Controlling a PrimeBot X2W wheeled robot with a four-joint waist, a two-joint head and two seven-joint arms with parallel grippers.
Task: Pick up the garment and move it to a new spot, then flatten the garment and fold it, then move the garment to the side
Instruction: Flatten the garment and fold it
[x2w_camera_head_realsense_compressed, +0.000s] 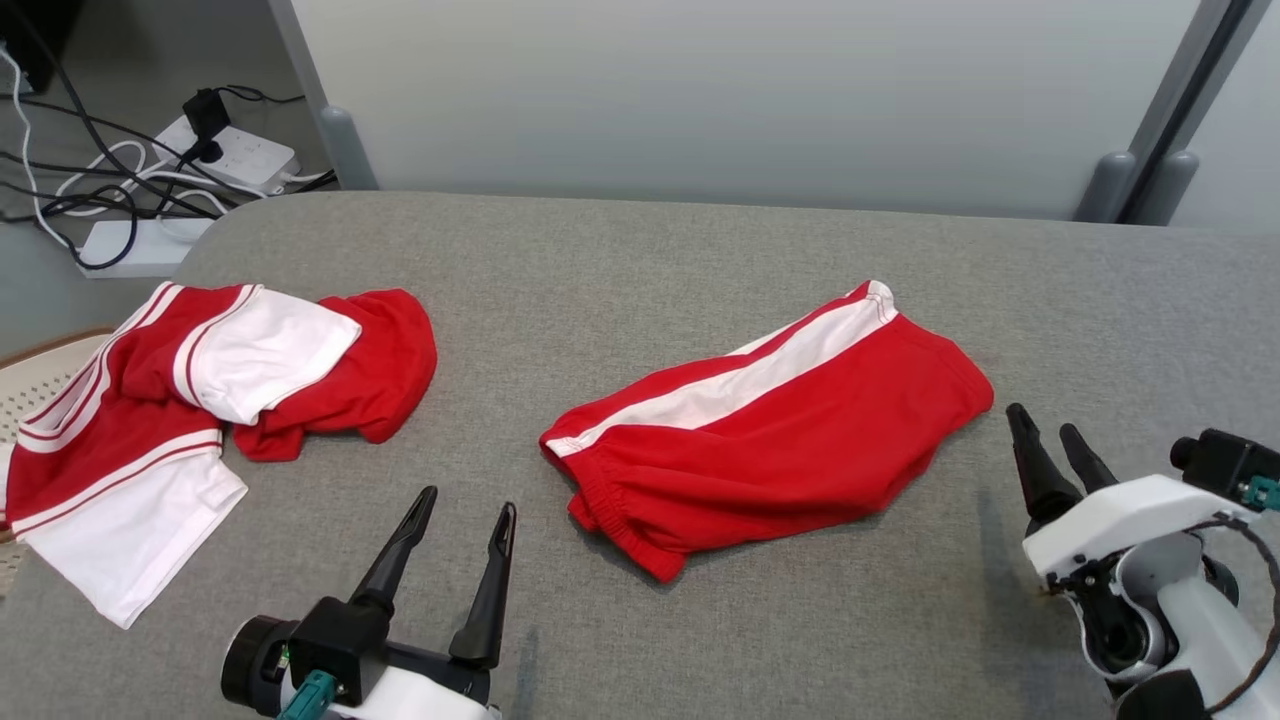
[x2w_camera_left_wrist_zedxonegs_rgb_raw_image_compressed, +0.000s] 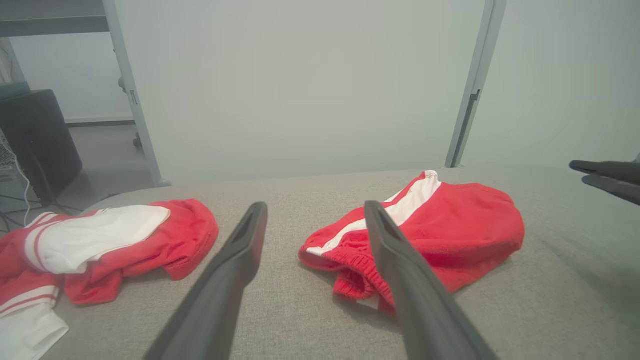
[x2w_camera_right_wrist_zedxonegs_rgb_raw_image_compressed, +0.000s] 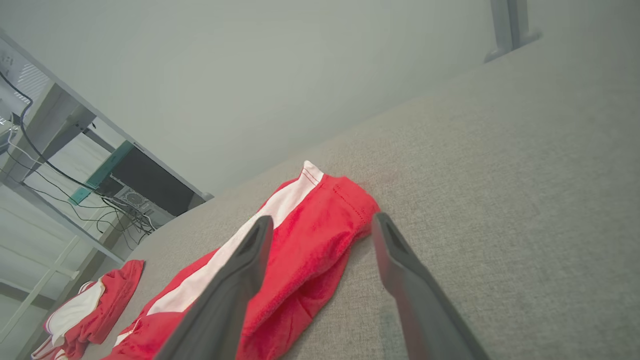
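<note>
The garment (x2w_camera_head_realsense_compressed: 780, 440) is a pair of red shorts with a white side stripe. It lies doubled over and fairly flat in the middle of the grey padded table (x2w_camera_head_realsense_compressed: 700, 260), waistband toward the front left. My left gripper (x2w_camera_head_realsense_compressed: 468, 500) hovers open near the front edge, just left of the waistband, nothing between its fingers. In the left wrist view the garment (x2w_camera_left_wrist_zedxonegs_rgb_raw_image_compressed: 450, 235) sits behind the right finger of the left gripper (x2w_camera_left_wrist_zedxonegs_rgb_raw_image_compressed: 315, 205). My right gripper (x2w_camera_head_realsense_compressed: 1042, 420) stands open just right of the shorts. The right wrist view shows the right gripper (x2w_camera_right_wrist_zedxonegs_rgb_raw_image_compressed: 322, 217) short of the garment's (x2w_camera_right_wrist_zedxonegs_rgb_raw_image_compressed: 310, 240) right end.
A crumpled red and white clothing pile (x2w_camera_head_realsense_compressed: 200, 400) covers the table's left end, also seen as the pile (x2w_camera_left_wrist_zedxonegs_rgb_raw_image_compressed: 125, 240) from the left wrist. Power strips and cables (x2w_camera_head_realsense_compressed: 230, 150) lie on the floor beyond the far left corner. A pale panel wall (x2w_camera_head_realsense_compressed: 700, 100) backs the table.
</note>
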